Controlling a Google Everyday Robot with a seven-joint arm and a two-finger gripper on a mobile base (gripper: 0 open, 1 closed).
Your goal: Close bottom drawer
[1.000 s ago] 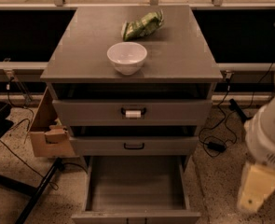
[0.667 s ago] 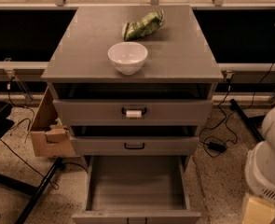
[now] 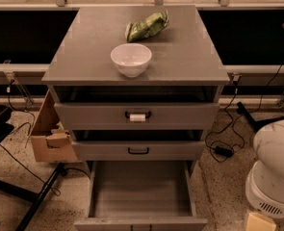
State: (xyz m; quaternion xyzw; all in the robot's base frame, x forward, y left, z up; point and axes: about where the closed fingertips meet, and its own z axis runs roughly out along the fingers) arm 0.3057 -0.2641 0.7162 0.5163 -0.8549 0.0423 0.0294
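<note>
Pincer point(image 3: 260, 222) btm right, above speckled floor point(image 3: 217, 192)

One grey cabinet point(image 3: 180, 57) with three drawers: one top drawer point(image 3: 83, 115), one middle drawer point(image 3: 180, 149) and one bottom drawer point(image 3: 139, 191), the only one pulled far out. Three black handles show, one on each drawer point(image 3: 138, 150); one carries a white tag point(image 3: 137, 118). On the cabinet top: one white bowl point(image 3: 131, 59), one green snack bag point(image 3: 146, 27). Left of the cabinet: one cardboard box point(image 3: 47, 129). Floor, right: one black power adapter point(image 3: 223, 151). One robot arm point(image 3: 274, 172); one gripper point(image 3: 258, 221), at the bottom right corner.
</note>
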